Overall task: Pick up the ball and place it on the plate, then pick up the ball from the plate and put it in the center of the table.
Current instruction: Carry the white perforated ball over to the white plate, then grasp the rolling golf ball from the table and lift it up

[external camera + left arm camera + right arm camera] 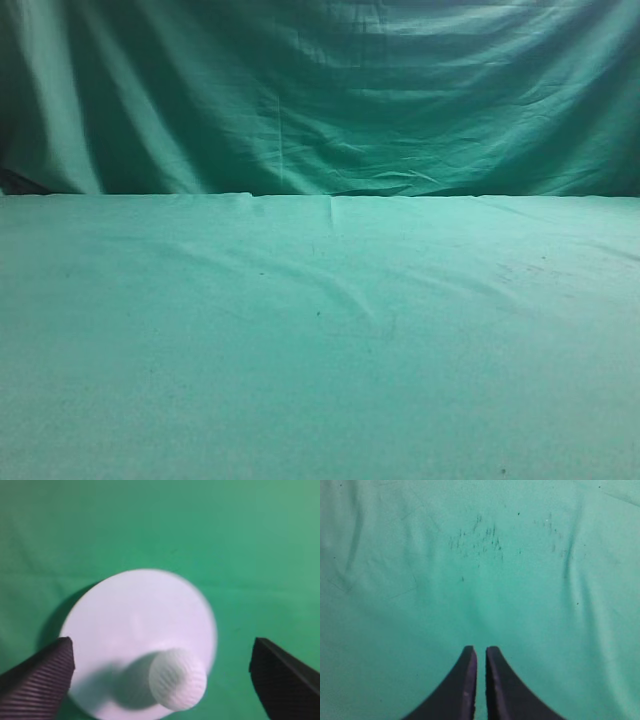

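In the left wrist view the plate (pixel 135 630), a flat white round dish, lay on the green cloth of the table (pixel 250 540). The only thing on it was the ball (pixel 178 679), white w/ a dimpled surface, sitting toward the plate's near edge, right of the plate's middle as that view had it. The ball cast a soft shadow to its left across the plate; the plate threw its own dark shadow onto the cloth at its left rim.

The left gripper (pixel 162 677) hung over the plate w/ its jaws spread wide. One ribbed black finger (pixel 42 680) showed at the bottom left, overlapping the plate's rim in the pic; the other showed at the bottom right, over bare cloth. The ball lay between the two fingers, apart from both, so the gripper had hold of nothing.

The right gripper (pixel 481 680) hovered over bare cloth, its two dark fingers brought nearly together w/ only a thin slit between them & nothing in that slit. Faint dark scuff marks (pixel 480 542) speckled the cloth ahead of it.

The exterior view showed only wrinkled green tabletop & the draped green backdrop (pixel 320 90) behind it; plate, ball & both arms were out of that frame
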